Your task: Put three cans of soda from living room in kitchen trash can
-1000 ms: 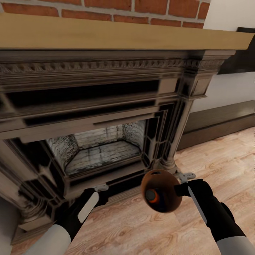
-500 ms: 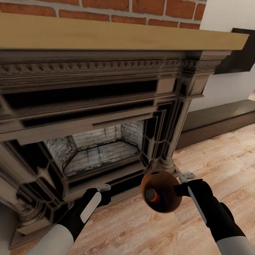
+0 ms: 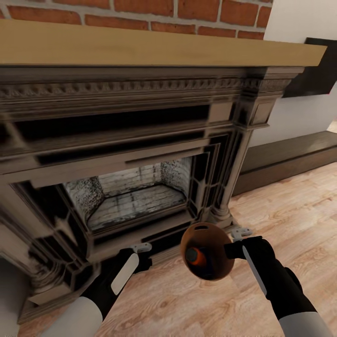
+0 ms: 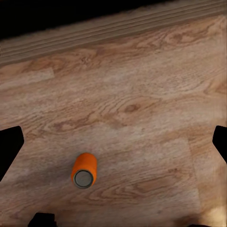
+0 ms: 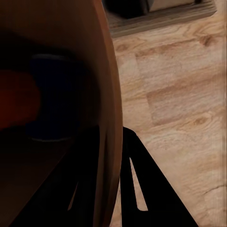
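An orange can (image 4: 83,170) stands upright on the plank floor (image 4: 142,109), straight below the left gripper (image 4: 113,142), whose jaws are spread wide either side of it. That arm points down before the fireplace (image 3: 140,140). The right gripper (image 3: 232,251) pinches the rim of the trash can (image 3: 220,269), with two other cans inside.
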Available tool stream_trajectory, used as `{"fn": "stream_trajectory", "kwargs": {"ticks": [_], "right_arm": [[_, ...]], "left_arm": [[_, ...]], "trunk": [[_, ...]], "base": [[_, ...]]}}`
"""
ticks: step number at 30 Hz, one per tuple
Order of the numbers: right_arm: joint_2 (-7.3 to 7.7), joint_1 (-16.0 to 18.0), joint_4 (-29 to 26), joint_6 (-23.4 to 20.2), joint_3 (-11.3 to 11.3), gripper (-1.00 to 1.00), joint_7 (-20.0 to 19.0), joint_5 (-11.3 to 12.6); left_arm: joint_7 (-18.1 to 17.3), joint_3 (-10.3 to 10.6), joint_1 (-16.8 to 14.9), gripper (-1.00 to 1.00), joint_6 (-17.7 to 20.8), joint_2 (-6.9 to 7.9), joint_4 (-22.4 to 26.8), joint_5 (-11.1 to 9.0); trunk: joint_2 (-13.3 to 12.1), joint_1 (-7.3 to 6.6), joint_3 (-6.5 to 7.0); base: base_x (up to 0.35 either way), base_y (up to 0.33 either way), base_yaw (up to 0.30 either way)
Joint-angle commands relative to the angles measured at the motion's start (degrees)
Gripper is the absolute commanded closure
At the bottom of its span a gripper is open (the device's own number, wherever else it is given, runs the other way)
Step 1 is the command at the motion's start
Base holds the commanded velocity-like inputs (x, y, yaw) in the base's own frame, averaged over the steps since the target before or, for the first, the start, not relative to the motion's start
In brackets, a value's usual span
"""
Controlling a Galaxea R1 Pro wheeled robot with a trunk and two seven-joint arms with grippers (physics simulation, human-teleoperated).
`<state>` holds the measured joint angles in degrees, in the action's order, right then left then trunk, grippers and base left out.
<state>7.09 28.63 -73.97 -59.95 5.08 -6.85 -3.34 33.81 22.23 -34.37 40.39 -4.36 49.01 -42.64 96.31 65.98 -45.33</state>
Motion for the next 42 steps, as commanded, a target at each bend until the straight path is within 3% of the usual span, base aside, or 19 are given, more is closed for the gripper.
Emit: {"fn": "stream_trajectory", "kwargs": {"ticks": [1,7,25,31,42], "right_arm": [[-0.21,0.0,0.0,0.0,0.0,1.0,-0.4,1.5],[-0.9,0.0,-0.3,0.0,0.0,1.0,-0.4,1.4],[-0.75,-0.8,0.5,0.0,-0.5,1.0,-0.4,1.5],[-0.74,-5.0,1.1,0.0,-3.2,1.0,-0.4,1.4],[-0.43,-7.0,3.5,0.0,-7.4,1.0,-0.4,1.4]], "left_arm": [[-0.2,0.0,0.0,-1.0,-0.5,0.02,-0.2,0.0],[-2.7,0.0,0.1,-1.0,-5.8,-0.01,-1.1,0.2],[-3.8,0.0,0.2,-1.0,-7.8,-0.29,-3.8,-0.2],[-3.9,0.0,0.2,-1.0,-7.1,-0.38,-4.5,-0.1],[-3.9,1.8,0.6,-1.0,-6.9,-0.59,-6.9,-0.2]], "trunk": [[0.0,0.0,0.01],[0.0,0.0,0.01],[0.0,0.0,0.01],[0.0,0.0,0.01],[0.0,0.0,0.01]], "base": [[-0.084,0.08,0.0],[-0.036,0.035,0.0],[-0.002,0.002,0.0],[0.0,0.0,0.0],[0.0,0.0,0.0]]}}
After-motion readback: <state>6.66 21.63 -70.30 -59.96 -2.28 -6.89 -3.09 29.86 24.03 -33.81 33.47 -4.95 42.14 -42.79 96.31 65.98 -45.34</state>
